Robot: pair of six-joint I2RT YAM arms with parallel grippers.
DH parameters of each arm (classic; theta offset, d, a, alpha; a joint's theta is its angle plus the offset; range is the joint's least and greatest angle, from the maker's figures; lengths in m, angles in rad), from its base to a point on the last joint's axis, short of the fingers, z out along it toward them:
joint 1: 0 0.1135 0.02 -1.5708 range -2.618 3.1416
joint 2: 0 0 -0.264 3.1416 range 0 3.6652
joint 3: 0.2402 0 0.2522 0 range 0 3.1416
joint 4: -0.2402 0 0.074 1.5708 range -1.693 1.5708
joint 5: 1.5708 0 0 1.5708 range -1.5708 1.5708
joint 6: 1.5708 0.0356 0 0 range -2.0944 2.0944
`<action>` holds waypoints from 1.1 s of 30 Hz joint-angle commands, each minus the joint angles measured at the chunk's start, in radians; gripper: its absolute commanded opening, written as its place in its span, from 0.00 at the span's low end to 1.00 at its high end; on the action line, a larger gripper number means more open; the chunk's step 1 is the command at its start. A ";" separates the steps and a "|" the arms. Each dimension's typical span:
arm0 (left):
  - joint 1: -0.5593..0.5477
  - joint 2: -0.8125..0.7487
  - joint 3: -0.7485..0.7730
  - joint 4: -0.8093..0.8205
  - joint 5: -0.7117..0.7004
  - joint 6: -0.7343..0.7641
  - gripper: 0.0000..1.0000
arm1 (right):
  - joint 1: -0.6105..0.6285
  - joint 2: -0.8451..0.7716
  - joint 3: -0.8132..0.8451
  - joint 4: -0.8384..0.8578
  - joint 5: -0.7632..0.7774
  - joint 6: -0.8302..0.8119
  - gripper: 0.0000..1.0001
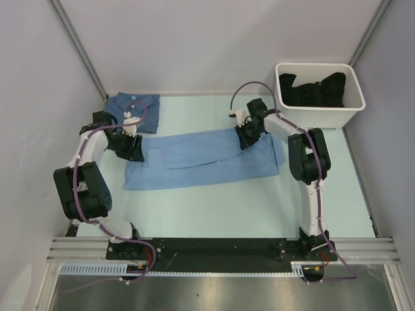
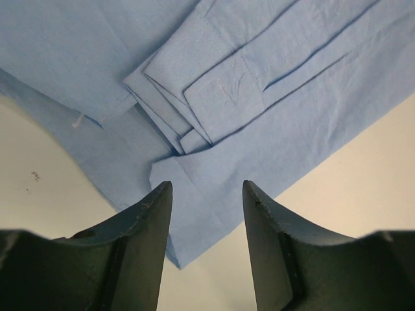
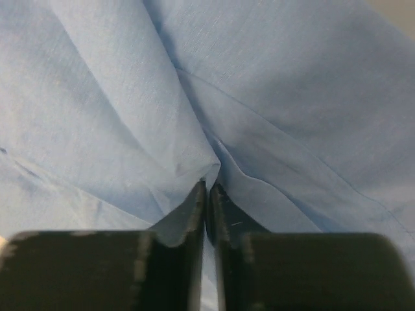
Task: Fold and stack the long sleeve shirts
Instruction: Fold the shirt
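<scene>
right pincer: pinching sky-blue shirt (cloth puckered) | left pincer: parted

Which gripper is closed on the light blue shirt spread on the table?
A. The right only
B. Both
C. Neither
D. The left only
A: in its wrist view the right gripper is shut, with a fold of the light blue shirt bunched at its tips, while the left gripper stands open over the cloth's edge.
</scene>
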 commanded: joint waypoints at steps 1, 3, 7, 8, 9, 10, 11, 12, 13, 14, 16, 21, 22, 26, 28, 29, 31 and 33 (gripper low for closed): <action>-0.017 -0.022 0.081 -0.066 0.032 0.178 0.54 | 0.000 0.027 0.084 -0.008 0.088 -0.006 0.20; -0.035 -0.005 0.133 -0.085 0.023 0.227 0.54 | -0.028 -0.027 0.080 -0.049 0.027 0.032 0.39; -0.075 0.021 0.165 -0.092 0.035 0.295 0.57 | -0.095 -0.242 -0.051 -0.074 -0.045 0.087 0.52; -0.086 0.018 0.161 -0.091 0.037 0.312 0.57 | -0.117 -0.272 -0.089 -0.081 -0.050 0.090 0.52; -0.098 0.013 0.152 -0.082 0.031 0.345 0.57 | -0.121 -0.338 -0.157 -0.084 -0.052 0.087 0.52; -0.124 0.001 0.123 -0.070 0.017 0.358 0.57 | -0.126 -0.369 -0.202 -0.084 -0.047 0.083 0.52; -0.141 -0.004 0.112 -0.062 0.002 0.374 0.56 | -0.128 -0.400 -0.239 -0.086 -0.021 0.081 0.51; -0.156 -0.007 0.101 -0.063 -0.003 0.411 0.56 | -0.128 -0.421 -0.271 -0.092 -0.010 0.079 0.51; -0.185 -0.013 0.081 -0.066 -0.003 0.430 0.55 | -0.129 -0.460 -0.340 -0.098 -0.004 0.075 0.50; -0.204 -0.027 0.069 -0.076 -0.002 0.448 0.55 | -0.129 -0.475 -0.371 -0.107 0.013 0.069 0.50; -0.268 -0.054 0.011 -0.079 -0.017 0.500 0.55 | -0.129 -0.507 -0.461 -0.101 0.033 0.052 0.49; -0.357 -0.165 -0.169 -0.097 -0.084 0.641 0.55 | -0.102 -0.503 -0.534 -0.089 0.115 -0.008 0.45; -0.362 -0.179 -0.222 -0.093 -0.113 0.649 0.55 | -0.091 -0.504 -0.546 -0.084 0.125 -0.041 0.45; -0.362 -0.218 -0.321 -0.053 -0.195 0.691 0.56 | -0.066 -0.529 -0.624 -0.026 0.174 -0.110 0.48; -0.362 -0.235 -0.379 -0.028 -0.250 0.718 0.57 | -0.057 -0.526 -0.657 0.000 0.200 -0.129 0.48; -0.362 -0.242 -0.400 0.002 -0.270 0.726 0.57 | -0.053 -0.520 -0.664 0.021 0.232 -0.144 0.48; -0.360 -0.249 -0.465 0.036 -0.330 0.752 0.56 | -0.049 -0.495 -0.674 0.056 0.289 -0.154 0.44; -0.356 -0.261 -0.509 0.087 -0.350 0.760 0.54 | -0.049 -0.480 -0.674 0.084 0.330 -0.155 0.38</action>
